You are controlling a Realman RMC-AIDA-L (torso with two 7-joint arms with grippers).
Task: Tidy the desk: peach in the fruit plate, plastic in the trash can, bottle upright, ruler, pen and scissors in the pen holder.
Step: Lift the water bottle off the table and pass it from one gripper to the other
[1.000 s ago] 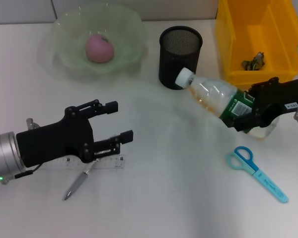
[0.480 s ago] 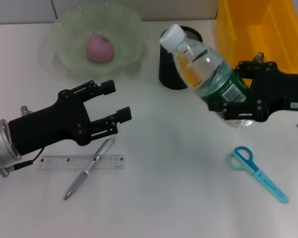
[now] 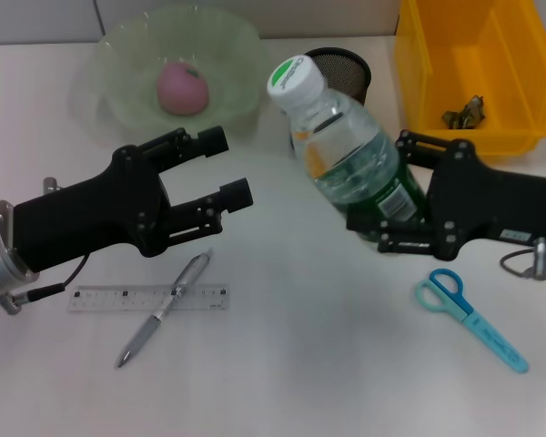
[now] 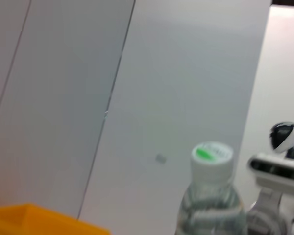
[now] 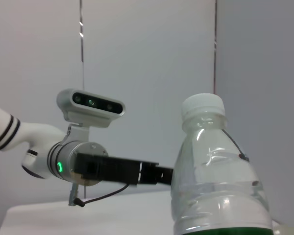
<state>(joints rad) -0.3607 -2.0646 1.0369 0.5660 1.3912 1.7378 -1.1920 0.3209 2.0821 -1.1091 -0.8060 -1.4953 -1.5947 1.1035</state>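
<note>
My right gripper (image 3: 391,187) is shut on the clear bottle (image 3: 346,155) with the white cap and green label, holding it nearly upright at mid-table in front of the black mesh pen holder (image 3: 350,68). The bottle also shows in the right wrist view (image 5: 215,176) and the left wrist view (image 4: 211,196). My left gripper (image 3: 226,166) is open and empty, above the table behind the silver pen (image 3: 164,309) and the clear ruler (image 3: 100,299). The pink peach (image 3: 182,88) lies in the green fruit plate (image 3: 118,55). The blue scissors (image 3: 473,317) lie at the front right.
A yellow bin (image 3: 473,73) at the back right holds a crumpled piece of plastic (image 3: 464,116). The pen lies across the ruler. A grey wall stands behind the table.
My right gripper has swung the bottle from lying tilted to nearly upright and moved it left and nearer. My left gripper has risen off the pen and ruler.
</note>
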